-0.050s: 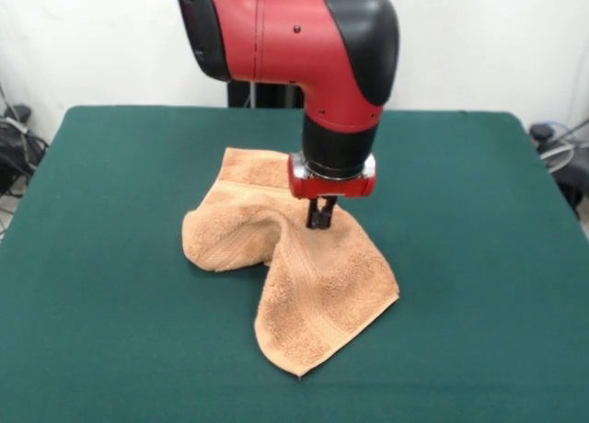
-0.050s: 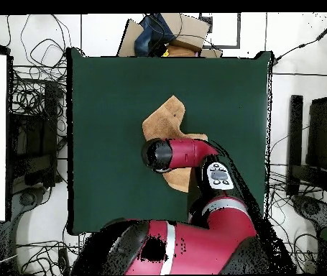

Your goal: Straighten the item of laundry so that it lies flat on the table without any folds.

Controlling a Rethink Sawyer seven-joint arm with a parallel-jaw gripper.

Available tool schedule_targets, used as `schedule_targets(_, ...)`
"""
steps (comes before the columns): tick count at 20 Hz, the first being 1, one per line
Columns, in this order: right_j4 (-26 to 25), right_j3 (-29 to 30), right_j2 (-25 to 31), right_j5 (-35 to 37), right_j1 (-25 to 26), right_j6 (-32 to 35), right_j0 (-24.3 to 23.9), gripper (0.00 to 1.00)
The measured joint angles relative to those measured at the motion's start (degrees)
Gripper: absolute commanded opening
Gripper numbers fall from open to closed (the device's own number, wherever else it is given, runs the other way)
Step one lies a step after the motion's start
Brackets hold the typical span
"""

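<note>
I'm pinching the rumpled towel [image 1: 294, 276] mid-desk [image 1: 110, 303] with the tool [image 1: 320, 222] narrowed on a raised fold, and next I'm judging it needs dragging outward to flatten.

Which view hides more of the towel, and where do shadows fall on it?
Overhead view: the arm covers the towel's middle, and the gripper is hidden. Front view: the towel is nearly all visible, evenly lit, with soft shadow beneath the gripper and in the folds.

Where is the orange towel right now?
In the front view the towel lies bunched near the middle of the green table, right under the gripper, which pinches a raised fold.
</note>
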Motion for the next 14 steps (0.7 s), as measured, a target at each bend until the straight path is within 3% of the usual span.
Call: schedule_targets(14,2.21,3.59,-4.27,-9.49,-0.39,0.44,4.60,0.00)
